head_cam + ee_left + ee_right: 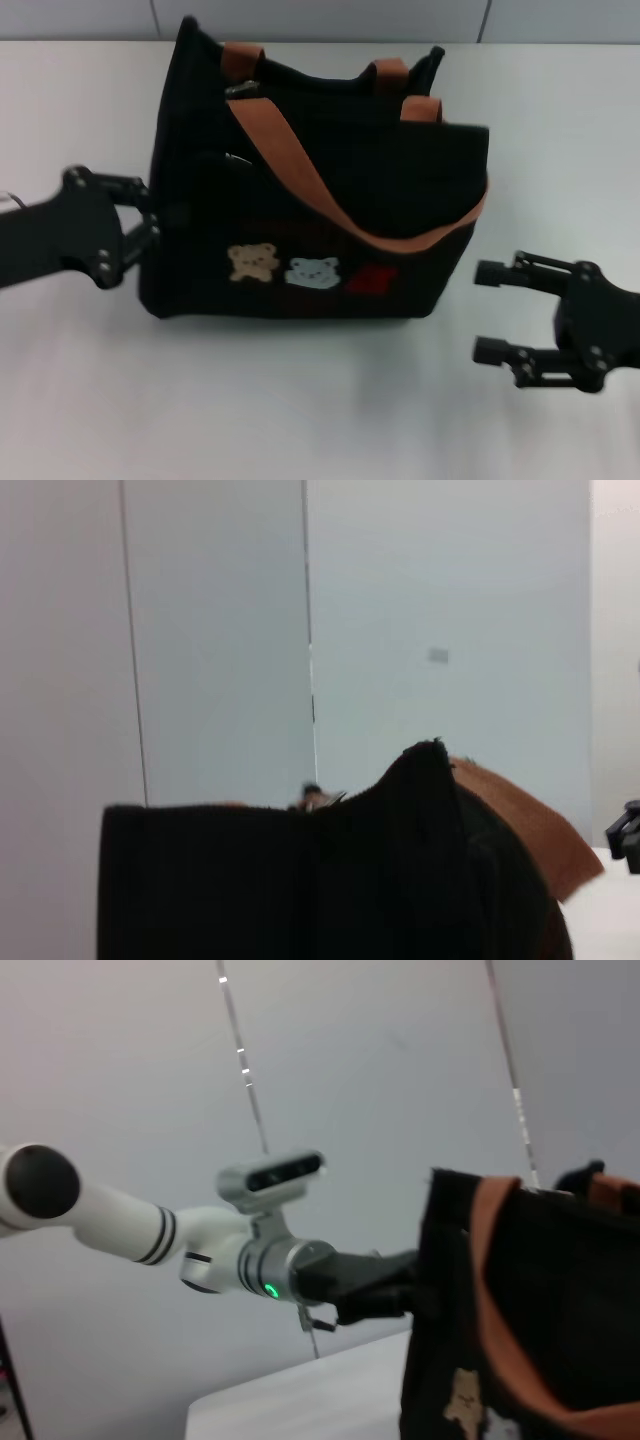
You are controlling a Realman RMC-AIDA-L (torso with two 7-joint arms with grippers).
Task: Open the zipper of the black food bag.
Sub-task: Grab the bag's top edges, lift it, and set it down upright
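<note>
The black food bag [400, 180] stands upright mid-table, with tan-brown handles, a strap across its front, two bear patches and a red patch. Its zipper [330, 88] runs along the top edge, with a small silver pull [243, 90] near the left handle. A second silver pull [235, 157] sits lower on the front pocket. My left gripper [160, 212] is shut on the bag's left end, its tips lost against the black fabric. The right wrist view shows it at the bag [560, 1290] too. My right gripper [490, 311] hangs open just right of the bag, touching nothing.
The white table [300, 400] extends in front of the bag and to both sides. A pale panelled wall [320, 18] runs along the table's far edge. The left wrist view is filled by the bag's top [300, 880] and the wall.
</note>
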